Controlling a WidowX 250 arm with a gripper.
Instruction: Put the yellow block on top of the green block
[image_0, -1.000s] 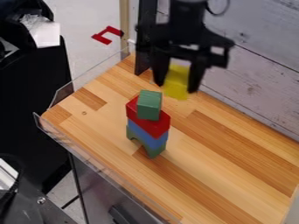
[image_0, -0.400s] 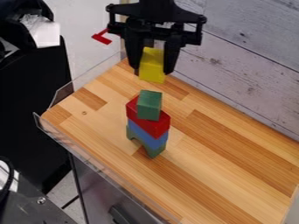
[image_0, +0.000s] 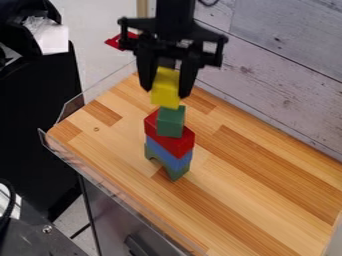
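Gripped by its sides in the black two-finger hand (image_0: 165, 95), the yellow block (image_0: 165, 89) hangs with its underside free, presumably so it can settle squarely on the green block (image_0: 171, 122), which tops the stack's red block (image_0: 175, 144) above the tabletop (image_0: 260, 185).

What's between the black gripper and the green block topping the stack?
In the camera view, the yellow rectangular block held in the gripper; contact with the green block isn't clear.
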